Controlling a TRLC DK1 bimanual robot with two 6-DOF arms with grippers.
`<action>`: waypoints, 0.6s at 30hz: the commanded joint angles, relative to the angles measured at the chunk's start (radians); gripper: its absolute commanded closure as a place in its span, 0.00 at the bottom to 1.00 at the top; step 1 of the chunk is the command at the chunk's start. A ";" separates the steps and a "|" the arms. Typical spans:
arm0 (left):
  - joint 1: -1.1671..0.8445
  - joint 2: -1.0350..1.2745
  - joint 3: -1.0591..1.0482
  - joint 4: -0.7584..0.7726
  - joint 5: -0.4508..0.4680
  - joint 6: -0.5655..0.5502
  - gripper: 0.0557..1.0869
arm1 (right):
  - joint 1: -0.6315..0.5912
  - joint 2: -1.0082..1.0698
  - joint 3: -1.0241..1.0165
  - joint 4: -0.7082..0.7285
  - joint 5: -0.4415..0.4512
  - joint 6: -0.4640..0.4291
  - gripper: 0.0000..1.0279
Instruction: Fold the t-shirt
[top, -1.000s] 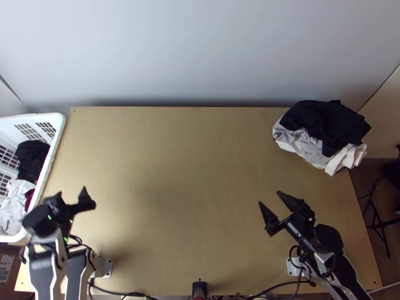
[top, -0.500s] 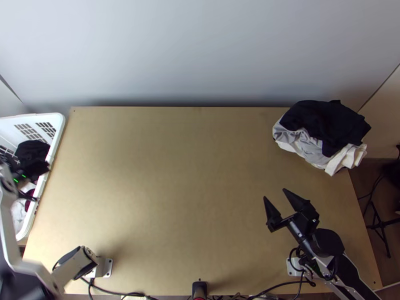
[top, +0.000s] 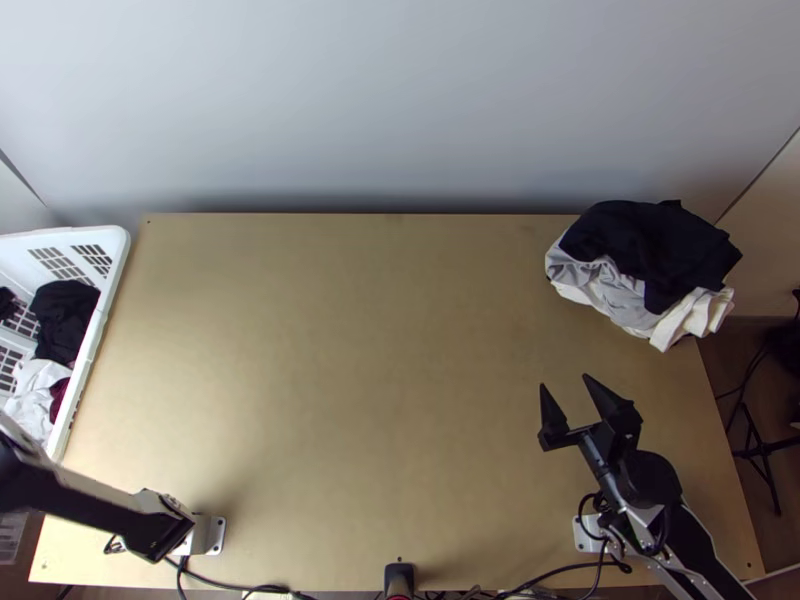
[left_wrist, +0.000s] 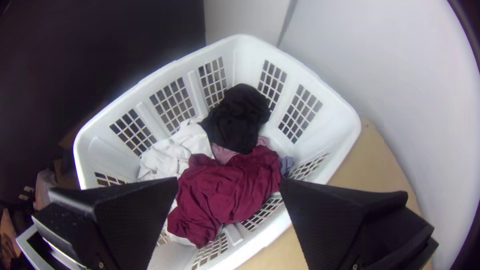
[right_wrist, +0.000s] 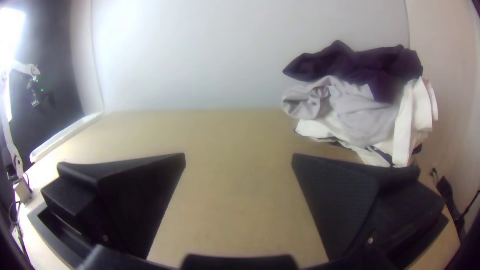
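Observation:
A dark tip of my left gripper (top: 8, 300) shows at the left edge in the top view, over the basket. In the left wrist view my left gripper (left_wrist: 229, 180) is open above bunched cloths: maroon (left_wrist: 225, 190), black (left_wrist: 239, 117) and white (left_wrist: 175, 152). Which cloth is the t-shirt, I cannot tell. My right gripper (top: 565, 382) stands open over the table's right part, holding nothing; the right wrist view shows the same gripper (right_wrist: 239, 155) with its fingers wide apart.
The white basket (top: 112, 262) stands along the left side of the table (top: 350, 380). A heap of crumpled clothes, with black cloth (top: 650, 245) over grey (top: 610, 285) and white (top: 700, 315), lies at the back right corner. A wall rises behind the table.
The left arm has swung left from the table's front left, past the basket's near part, to the view's left edge. My right gripper has shifted slightly right and turned a little.

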 joint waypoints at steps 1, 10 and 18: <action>0.074 0.442 0.486 -0.290 0.003 -0.079 0.04 | -0.016 0.040 -0.002 -0.007 0.010 -0.008 0.03; 0.178 0.775 0.734 -0.293 0.003 -0.011 0.05 | 0.007 0.074 -0.002 -0.007 0.009 -0.012 0.03; 0.267 0.858 0.662 0.019 -0.006 -0.080 0.05 | 0.026 0.082 -0.002 -0.004 0.009 -0.024 0.03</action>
